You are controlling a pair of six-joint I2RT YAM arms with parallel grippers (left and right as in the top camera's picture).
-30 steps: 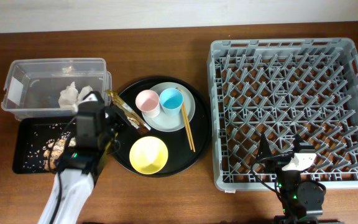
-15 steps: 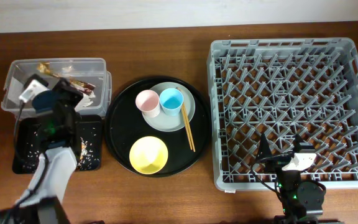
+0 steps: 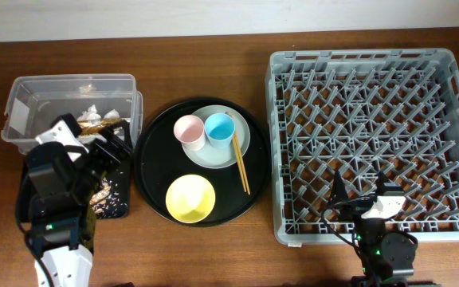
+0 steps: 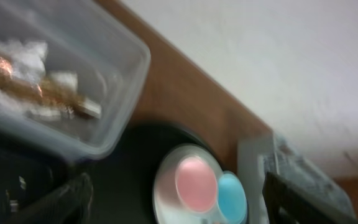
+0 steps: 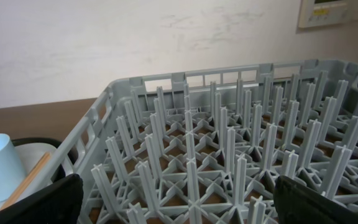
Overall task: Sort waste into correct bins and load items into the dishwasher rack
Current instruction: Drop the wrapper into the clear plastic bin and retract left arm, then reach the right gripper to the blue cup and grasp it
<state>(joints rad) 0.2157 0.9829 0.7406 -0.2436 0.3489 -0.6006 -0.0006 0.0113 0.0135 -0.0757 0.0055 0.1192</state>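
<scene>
The gold-brown wrapper lies in the clear tub beside the white tissue. My left gripper hovers open and empty at the tub's front right corner, over the shallow black tray that holds food scraps. The pink cup and blue cup stand on the plate. Chopsticks and the yellow bowl are nearby. My right gripper stays open over the dishwasher rack.
The plate, cups, chopsticks and bowl all sit on a large round black tray between the bins and the rack. The left wrist view is blurred. The rack's upright pegs fill the table's right half.
My left gripper carried the wrapper from the round tray to the clear tub, opened and let it go, then drew back toward the black tray. The right arm has not moved.
</scene>
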